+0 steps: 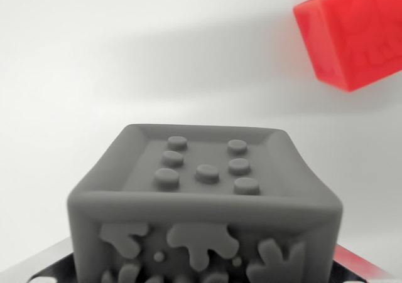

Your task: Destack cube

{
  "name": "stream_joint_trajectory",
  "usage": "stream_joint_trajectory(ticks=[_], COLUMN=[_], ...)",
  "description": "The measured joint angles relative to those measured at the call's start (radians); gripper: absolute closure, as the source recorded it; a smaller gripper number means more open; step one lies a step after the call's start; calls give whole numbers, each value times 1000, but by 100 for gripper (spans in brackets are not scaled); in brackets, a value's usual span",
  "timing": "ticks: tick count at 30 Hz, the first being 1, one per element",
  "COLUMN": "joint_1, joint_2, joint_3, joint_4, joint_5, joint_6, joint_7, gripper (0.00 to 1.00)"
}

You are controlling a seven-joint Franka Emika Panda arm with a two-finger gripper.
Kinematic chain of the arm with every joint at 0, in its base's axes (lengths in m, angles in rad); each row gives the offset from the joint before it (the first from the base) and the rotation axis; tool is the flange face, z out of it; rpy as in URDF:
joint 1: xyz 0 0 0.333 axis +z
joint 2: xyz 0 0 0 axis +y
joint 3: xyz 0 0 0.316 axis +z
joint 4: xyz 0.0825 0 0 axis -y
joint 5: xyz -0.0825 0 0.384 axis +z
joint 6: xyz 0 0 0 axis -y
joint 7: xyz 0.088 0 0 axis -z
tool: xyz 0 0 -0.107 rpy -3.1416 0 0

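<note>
Between the jaws, seemingly clamped, a grey cube sits studded face up; a tilted red cube lies beyond it on the white desk.

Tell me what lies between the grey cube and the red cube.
Nothing: in the wrist view, only bare white surface separates the grey cube from the red cube.

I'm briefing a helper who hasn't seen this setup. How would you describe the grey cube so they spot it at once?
Between the jaws, look at the bottom centre of the wrist view, closest to the camera. The grey cube has seven raised round studs on its recessed top and splat-like shapes on its side. The only other block is the red cube, lying tilted at the upper right.
</note>
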Motion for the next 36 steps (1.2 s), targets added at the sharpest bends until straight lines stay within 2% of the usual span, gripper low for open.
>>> stream_joint_trajectory(ticks=[36], joint_1=[104], joint_2=[-12], joint_3=[0], joint_4=[-101], joint_5=[0], joint_6=[90], joint_7=[360], gripper=[100])
